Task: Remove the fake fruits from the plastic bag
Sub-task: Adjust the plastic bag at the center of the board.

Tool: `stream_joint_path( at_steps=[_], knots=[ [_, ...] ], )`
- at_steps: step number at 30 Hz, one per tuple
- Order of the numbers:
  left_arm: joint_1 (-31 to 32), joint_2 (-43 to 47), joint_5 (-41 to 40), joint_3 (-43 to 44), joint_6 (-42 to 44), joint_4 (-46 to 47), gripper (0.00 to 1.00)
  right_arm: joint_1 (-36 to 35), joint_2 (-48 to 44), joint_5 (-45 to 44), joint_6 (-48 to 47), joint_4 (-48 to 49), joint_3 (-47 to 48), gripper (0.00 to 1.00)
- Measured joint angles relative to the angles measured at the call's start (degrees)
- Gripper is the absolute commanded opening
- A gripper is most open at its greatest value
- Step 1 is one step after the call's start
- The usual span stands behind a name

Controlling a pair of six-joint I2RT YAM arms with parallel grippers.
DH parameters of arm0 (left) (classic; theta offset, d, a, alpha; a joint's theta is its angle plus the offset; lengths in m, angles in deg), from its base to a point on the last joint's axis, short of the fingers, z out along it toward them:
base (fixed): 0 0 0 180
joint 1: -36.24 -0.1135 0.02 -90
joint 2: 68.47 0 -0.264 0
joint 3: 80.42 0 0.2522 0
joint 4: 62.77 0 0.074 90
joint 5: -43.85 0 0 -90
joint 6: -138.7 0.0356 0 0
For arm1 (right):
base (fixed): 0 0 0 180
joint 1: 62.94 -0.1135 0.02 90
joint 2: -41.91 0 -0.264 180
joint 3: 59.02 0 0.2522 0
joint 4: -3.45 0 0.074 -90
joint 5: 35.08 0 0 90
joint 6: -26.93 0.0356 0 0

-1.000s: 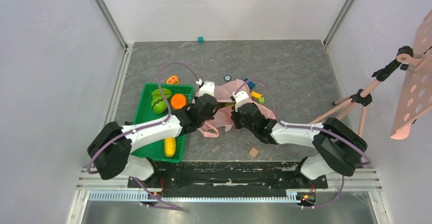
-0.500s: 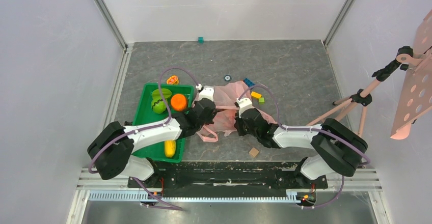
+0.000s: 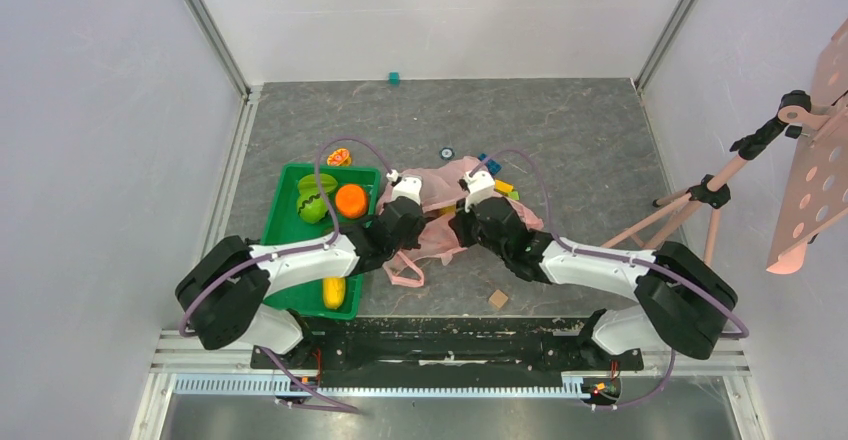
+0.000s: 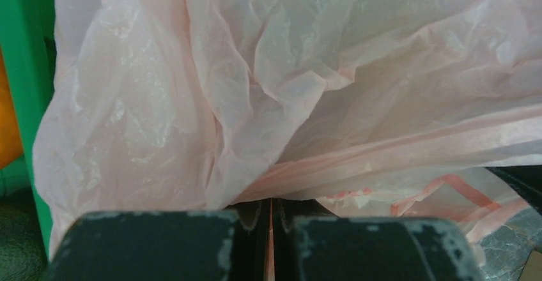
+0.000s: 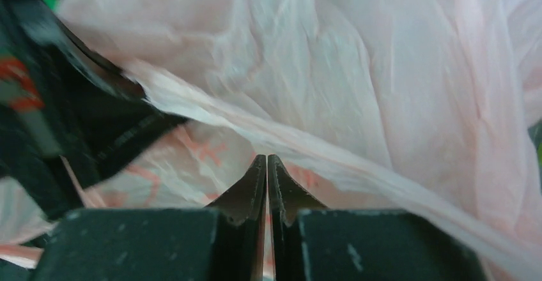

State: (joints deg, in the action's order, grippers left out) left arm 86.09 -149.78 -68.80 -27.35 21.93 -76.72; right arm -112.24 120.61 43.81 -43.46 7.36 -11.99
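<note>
grey table (image 3: 580,130), plastic bag (image 3: 438,185) handle-end nearward

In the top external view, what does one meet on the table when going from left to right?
Green tray → plastic bag → tripod stand

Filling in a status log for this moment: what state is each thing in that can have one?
left gripper, shut on a fold of the plastic bag
right gripper, shut and empty, at the bag's mouth
plastic bag, crumpled, pinched from one side
green tray, holding an orange ball, a yellow fruit and a green fruit
</note>
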Motion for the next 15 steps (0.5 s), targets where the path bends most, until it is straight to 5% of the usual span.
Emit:
stream_joint_path(
  at_steps=[15],
  knots=[
    [0.00, -2.75, 6.67, -1.68, 0.07, 4.66, 0.02, 0.00, 12.90, -0.39, -0.96, 0.50, 12.35, 0.00]
  ],
)
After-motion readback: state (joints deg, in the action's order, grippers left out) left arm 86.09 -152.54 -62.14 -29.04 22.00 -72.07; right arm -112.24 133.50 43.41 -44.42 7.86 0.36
